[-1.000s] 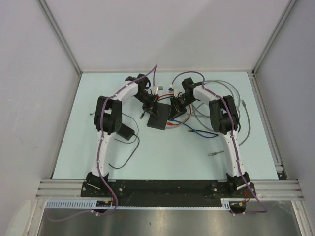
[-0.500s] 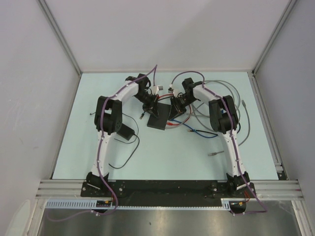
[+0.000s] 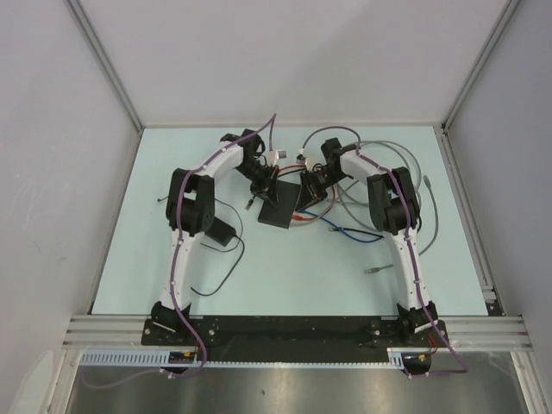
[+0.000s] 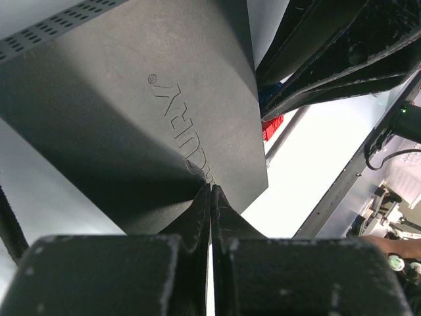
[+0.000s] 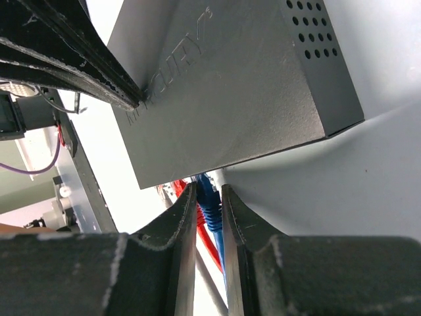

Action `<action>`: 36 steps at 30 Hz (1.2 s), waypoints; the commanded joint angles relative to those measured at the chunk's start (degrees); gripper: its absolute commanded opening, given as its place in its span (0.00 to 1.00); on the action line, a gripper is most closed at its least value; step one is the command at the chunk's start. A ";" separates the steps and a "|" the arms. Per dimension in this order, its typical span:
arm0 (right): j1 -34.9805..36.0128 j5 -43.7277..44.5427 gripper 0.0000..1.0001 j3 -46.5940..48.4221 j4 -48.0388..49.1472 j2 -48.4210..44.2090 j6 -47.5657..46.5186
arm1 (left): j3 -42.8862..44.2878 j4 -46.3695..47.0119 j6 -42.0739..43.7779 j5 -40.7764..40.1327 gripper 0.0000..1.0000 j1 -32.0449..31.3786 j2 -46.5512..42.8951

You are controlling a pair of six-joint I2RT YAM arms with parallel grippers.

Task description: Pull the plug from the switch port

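The switch [image 3: 278,209] is a flat matte-black box at the middle back of the table. It also shows in the left wrist view [image 4: 145,99] and the right wrist view [image 5: 230,85]. My left gripper [image 3: 264,187] is shut and empty, and its tips [image 4: 212,189] press on the switch's top face. My right gripper [image 3: 308,184] is at the switch's right edge. Its jaws [image 5: 208,197] are shut on the blue plug [image 5: 206,196] where it meets the switch's side. The port itself is hidden under the switch's edge. A red cable [image 5: 205,238] runs beside the blue one.
A smaller black power adapter [image 3: 222,231] with a thin cord lies left of the switch. Grey cables [image 3: 405,164] loop at the back right. A blue cable [image 3: 355,235] and a red cable [image 3: 304,217] trail right of the switch. A loose plug [image 3: 373,270] lies nearer.
My right wrist has hardly moved. The switch and my left arm have hardly moved.
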 commanded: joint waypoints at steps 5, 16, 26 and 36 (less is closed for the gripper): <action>-0.96 13.85 0.00 4.19 -2.51 4.97 -2.11 | 1.49 0.83 1.45 -3.10 0.00 -0.49 1.93; -1.31 8.32 0.00 -8.01 -2.69 -0.12 -3.70 | 1.49 0.83 1.53 -3.02 0.00 -0.49 1.93; -4.21 5.17 0.00 7.71 -4.36 2.26 -5.54 | 1.75 0.48 1.71 -2.93 0.00 -0.40 1.93; -6.14 5.95 0.46 3.07 -6.99 -14.25 -13.68 | 4.74 0.74 0.83 -1.70 0.00 -0.31 2.46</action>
